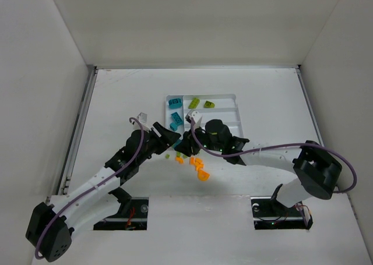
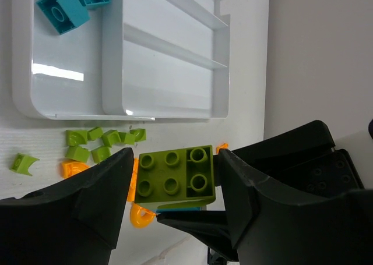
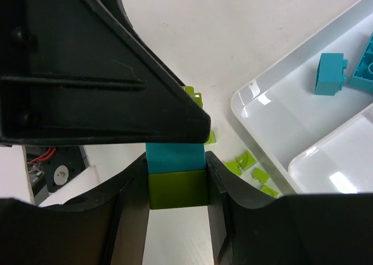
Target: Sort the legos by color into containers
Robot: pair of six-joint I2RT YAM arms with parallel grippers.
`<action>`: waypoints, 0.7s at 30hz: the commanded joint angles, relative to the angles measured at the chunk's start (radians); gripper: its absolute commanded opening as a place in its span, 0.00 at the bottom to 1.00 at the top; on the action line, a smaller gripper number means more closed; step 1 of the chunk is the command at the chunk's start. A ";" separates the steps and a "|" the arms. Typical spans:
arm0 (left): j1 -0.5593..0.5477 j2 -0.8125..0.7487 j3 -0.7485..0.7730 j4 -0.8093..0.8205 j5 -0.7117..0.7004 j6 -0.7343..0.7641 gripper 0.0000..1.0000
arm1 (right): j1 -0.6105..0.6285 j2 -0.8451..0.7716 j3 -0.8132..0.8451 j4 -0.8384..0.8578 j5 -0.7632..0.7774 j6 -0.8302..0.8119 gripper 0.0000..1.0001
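A lime green brick [image 2: 173, 179] stacked on a teal brick [image 3: 175, 157] hangs between both grippers, just off the white tray's [image 1: 233, 96] near left corner. My left gripper [image 2: 175, 180] is closing on the green brick's sides. My right gripper [image 3: 178, 183] is shut on the stack, its fingers flanking the green [image 3: 178, 189] and teal parts. One left finger [image 3: 116, 102] crosses above the stack. Both grippers meet in the top view [image 1: 180, 140]. Three teal bricks [image 1: 174, 103] lie in the tray's narrow section and two green bricks [image 1: 194, 103] in the long sections.
Several small green pieces [image 2: 102, 140] lie on the table against the tray's wall [image 2: 175, 110]. Orange pieces [image 1: 199, 165] lie just in front of the grippers; one curved orange piece [image 2: 140, 217] lies under the held stack. White walls enclose the table.
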 commanded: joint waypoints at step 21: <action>0.038 -0.002 0.064 0.013 -0.125 0.084 0.35 | -0.031 -0.046 -0.034 0.089 0.041 0.006 0.27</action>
